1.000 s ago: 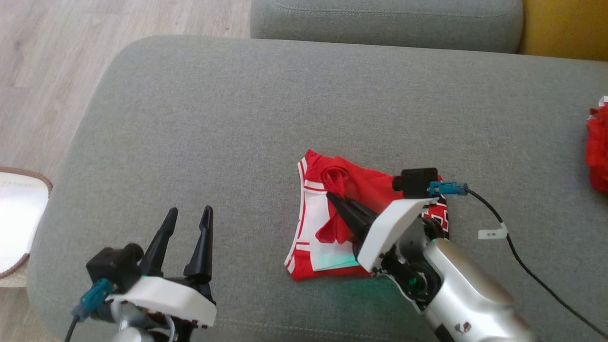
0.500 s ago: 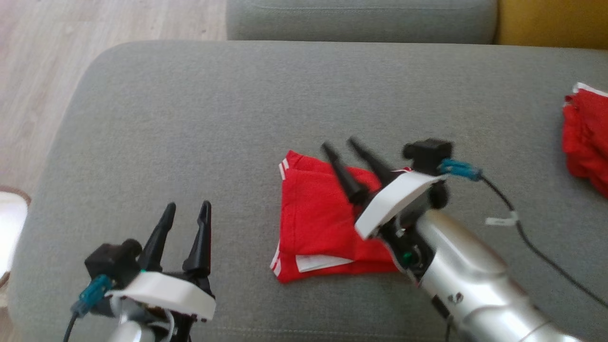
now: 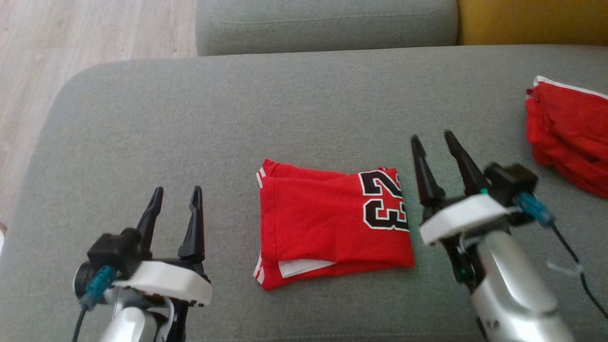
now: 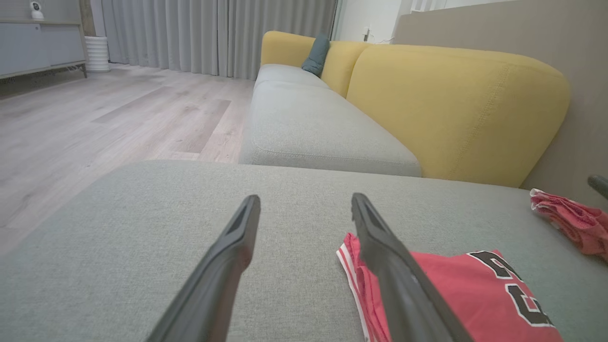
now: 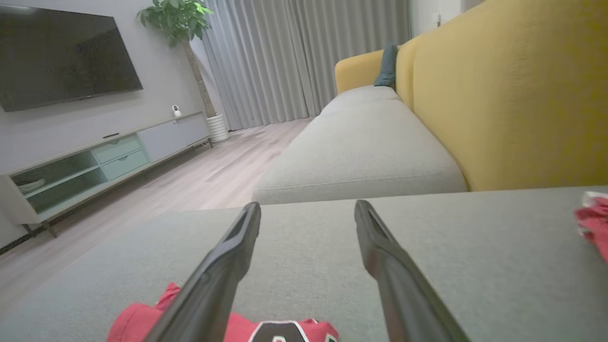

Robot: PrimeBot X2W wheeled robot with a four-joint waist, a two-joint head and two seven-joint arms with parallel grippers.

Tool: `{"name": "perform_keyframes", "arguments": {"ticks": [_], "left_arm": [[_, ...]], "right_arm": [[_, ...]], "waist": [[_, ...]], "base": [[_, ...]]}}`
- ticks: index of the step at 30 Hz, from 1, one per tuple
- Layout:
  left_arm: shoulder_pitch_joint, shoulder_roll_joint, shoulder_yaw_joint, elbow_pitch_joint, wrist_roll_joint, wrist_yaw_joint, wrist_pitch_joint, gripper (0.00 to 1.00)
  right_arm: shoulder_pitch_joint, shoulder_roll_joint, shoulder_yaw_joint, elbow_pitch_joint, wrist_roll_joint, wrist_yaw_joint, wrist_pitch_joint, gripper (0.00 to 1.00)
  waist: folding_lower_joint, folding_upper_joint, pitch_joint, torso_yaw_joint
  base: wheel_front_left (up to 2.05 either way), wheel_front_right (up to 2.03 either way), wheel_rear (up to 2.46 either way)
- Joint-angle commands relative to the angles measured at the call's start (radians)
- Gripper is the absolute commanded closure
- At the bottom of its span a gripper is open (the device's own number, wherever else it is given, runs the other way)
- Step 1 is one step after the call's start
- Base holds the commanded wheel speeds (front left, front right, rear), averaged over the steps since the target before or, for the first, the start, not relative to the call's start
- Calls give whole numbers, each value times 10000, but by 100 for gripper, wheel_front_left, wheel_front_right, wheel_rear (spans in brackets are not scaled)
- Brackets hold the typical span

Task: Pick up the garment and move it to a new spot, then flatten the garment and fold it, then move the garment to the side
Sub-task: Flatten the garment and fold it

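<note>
two grippers stand open and empty: the left gripper (image 3: 177, 189) near the front left corner of the grey cushion (image 3: 190, 118), the right gripper (image 3: 432, 136) just beside the folded red garment (image 3: 323, 223). the garment lies flat mid-cushion, nearer the front edge. another red pile (image 3: 570, 128) sits at the right edge.

A grey sofa seat (image 3: 237, 118) spreads in front, backed by yellow cushions (image 4: 451, 104), with a small blue-grey pillow (image 4: 316, 54) at the far end. Pale wood floor (image 4: 118, 118) runs to grey curtains (image 5: 294, 61). A television (image 5: 61, 57) hangs above a low cabinet (image 5: 95, 161), beside a potted plant (image 5: 175, 16).
</note>
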Motion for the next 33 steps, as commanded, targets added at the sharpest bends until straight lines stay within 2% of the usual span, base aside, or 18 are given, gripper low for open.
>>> {"name": "perform_keyframes", "arguments": {"ticks": [1,9,14,23,33], "left_arm": [[-474,224,372,-205,221,159,-180,0],[137,168,481,34,338,360,-406,0],[416,185,524,45,416,378,-463,0],[716,91,632,114,460,323,-509,0],[775,-2,721,171,521,179,-520,0]], "right_arm": [[221,192,-141,-785,-264,-9,-125,0],[1924,193,-1389,-2304,-1382,-9,-85,0],[2638,194,-1933,-2903,-1388,-9,25,0],[3410,194,-2114,-3825,-1233,-9,422,0],[3606,194,-2058,-4079,-1167,-9,656,0]], "waist": [[0,0,-76,-98],[0,0,-345,-249],[0,0,-444,-240],[0,0,-538,-234],[0,0,-618,-224]], "base": [[0,0,0],[0,0,0],[0,0,0],[0,0,0],[0,0,0]]}}
